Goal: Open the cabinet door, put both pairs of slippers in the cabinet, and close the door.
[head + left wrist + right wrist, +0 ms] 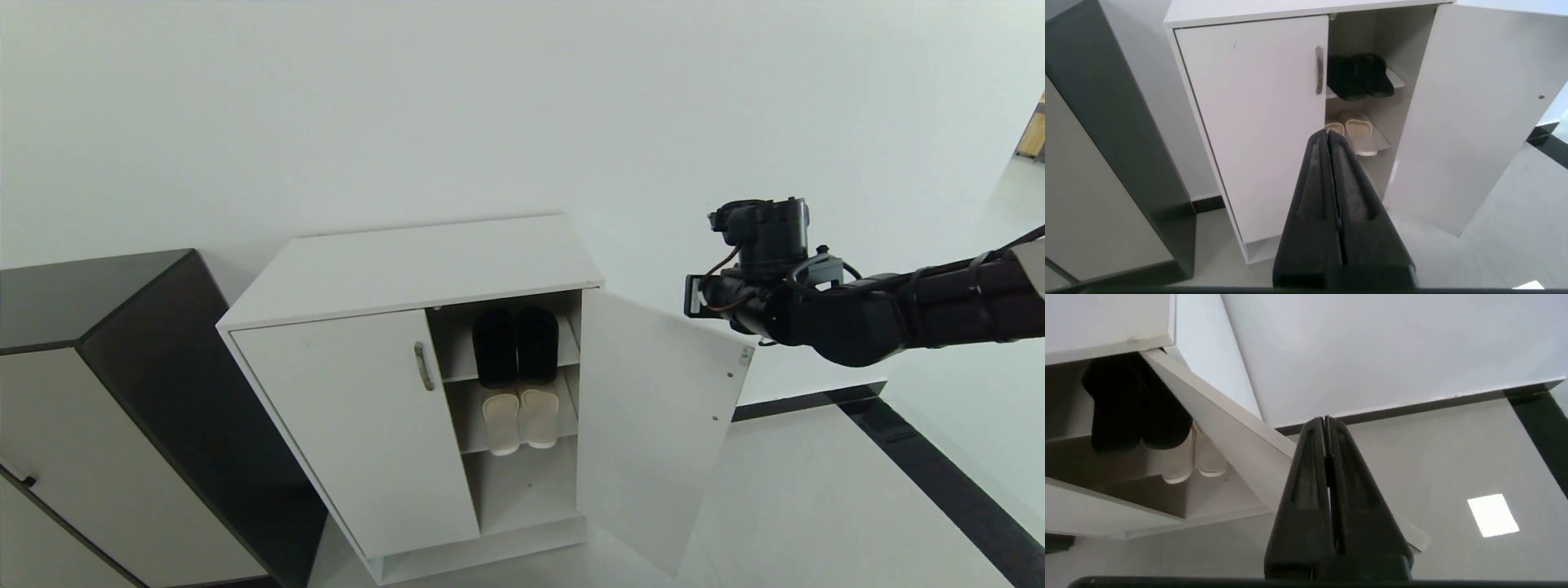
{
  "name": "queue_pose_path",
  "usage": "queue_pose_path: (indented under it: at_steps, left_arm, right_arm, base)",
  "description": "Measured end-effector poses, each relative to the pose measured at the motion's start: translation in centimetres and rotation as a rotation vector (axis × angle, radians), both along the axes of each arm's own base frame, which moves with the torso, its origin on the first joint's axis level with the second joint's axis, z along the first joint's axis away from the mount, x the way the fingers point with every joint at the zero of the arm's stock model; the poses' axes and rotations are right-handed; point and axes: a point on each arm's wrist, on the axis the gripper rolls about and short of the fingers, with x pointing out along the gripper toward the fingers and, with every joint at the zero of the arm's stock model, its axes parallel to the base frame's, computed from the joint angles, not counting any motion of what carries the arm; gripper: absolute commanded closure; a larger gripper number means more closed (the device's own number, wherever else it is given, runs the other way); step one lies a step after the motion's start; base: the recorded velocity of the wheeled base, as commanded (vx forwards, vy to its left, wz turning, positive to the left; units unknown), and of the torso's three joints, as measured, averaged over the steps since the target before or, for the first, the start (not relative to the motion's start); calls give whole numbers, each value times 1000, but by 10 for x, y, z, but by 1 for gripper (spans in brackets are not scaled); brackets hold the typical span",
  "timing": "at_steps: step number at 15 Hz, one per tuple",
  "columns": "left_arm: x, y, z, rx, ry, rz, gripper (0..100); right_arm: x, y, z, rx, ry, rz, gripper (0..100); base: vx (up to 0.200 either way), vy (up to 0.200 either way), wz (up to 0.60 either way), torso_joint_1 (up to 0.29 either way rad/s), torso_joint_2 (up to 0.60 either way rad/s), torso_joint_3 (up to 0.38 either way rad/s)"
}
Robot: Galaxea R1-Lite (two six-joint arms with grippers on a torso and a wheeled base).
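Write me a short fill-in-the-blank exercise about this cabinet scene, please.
1. The black slippers sit on the ____ shelf of the cabinet.
2. The white slippers lie on the shelf directly ____ them.
3. The cabinet's right door stands ____.
4. The left gripper and the right gripper are both ____.
Missing words: top; below; open; shut.

White wall, pale floor

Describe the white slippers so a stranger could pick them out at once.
Start at the white cabinet beside the dark cabinet; its right door stands open. In the opening, the white slippers lie on the second shelf down, directly under the black slippers. Their pale colour sets them apart.
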Motion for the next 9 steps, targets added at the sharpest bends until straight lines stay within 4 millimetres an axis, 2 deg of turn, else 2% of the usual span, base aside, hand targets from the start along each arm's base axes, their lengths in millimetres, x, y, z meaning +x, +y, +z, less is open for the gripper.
queue_pose_path:
  at_steps: [9]
  left_arm:
    - [0,0,0,0,-1,0,100]
  right_arm:
    - [19,1,-33,-11,65,-20,100]
  base:
    - [0,0,0,0,0,0]
